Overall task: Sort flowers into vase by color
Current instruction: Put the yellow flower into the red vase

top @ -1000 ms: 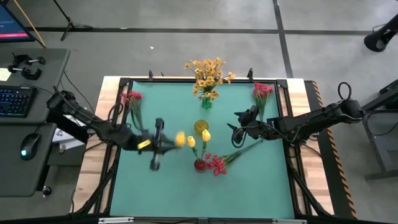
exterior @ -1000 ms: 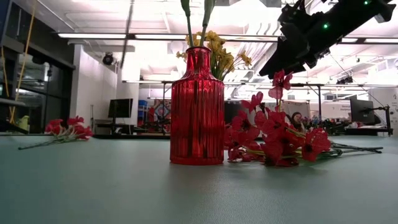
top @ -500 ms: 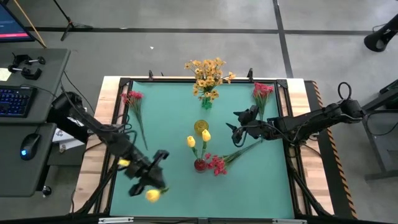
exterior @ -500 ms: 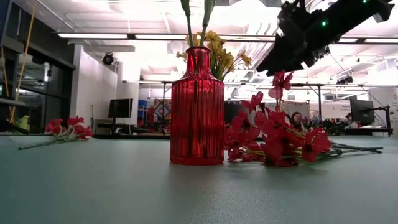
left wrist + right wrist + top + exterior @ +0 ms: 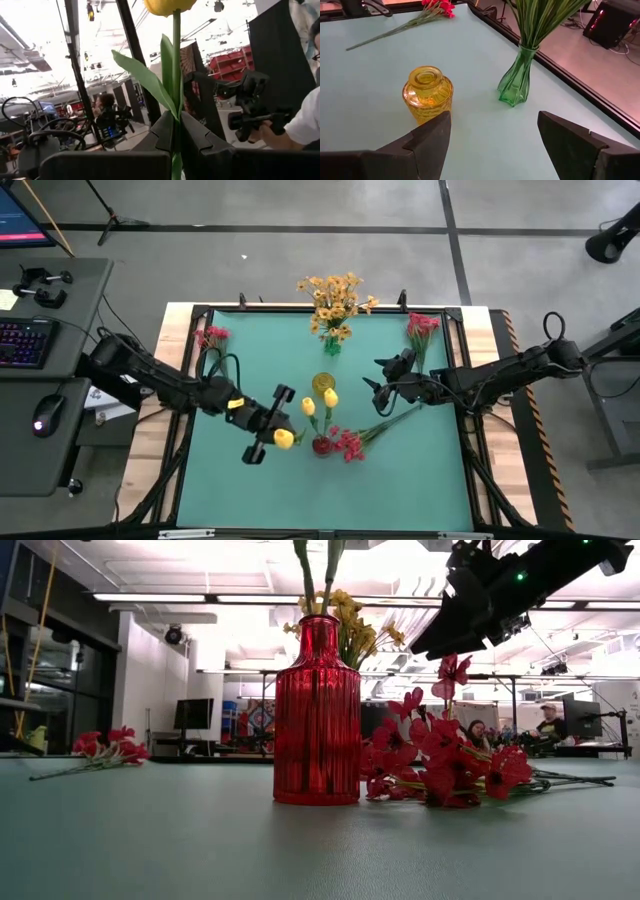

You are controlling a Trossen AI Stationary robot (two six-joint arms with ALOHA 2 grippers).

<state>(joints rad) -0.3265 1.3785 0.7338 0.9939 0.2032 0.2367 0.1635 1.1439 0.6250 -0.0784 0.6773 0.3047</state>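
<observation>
Left gripper (image 5: 268,432) is clamped on a yellow tulip (image 5: 284,439); in its wrist view the fingers (image 5: 167,131) pinch the green stalk (image 5: 176,75), and the bud is cut off by the frame's edge. From above, the bud sits just left of the red vase (image 5: 320,445), over bare mat (image 5: 220,480) with open room toward the near and left edges.

Right gripper (image 5: 377,385) hangs with its fingers (image 5: 432,132) spread wide and empty, right of the yellow vase (image 5: 323,383). Its wrist view shows that squat vase (image 5: 426,94) and the green vase (image 5: 515,82) standing apart with clear mat between them, the green one close to the table's black rim (image 5: 570,82).

Two more tulips (image 5: 318,403) stand in the red vase; the right one's head overlaps the yellow vase's edge from above. Loose red flowers (image 5: 352,444) lie against the red vase's right side, stalks running toward the right arm. In the low view these blooms (image 5: 445,765) crowd the vase (image 5: 317,715) on one side, and the tulip heads are cut off above.

Orange sprays (image 5: 335,300) fill the green vase at the far edge. One red bunch (image 5: 212,337) lies at the far-left corner, another (image 5: 421,328) at the far right, near the frame. A person's sleeve (image 5: 312,120) shows beyond the table.
</observation>
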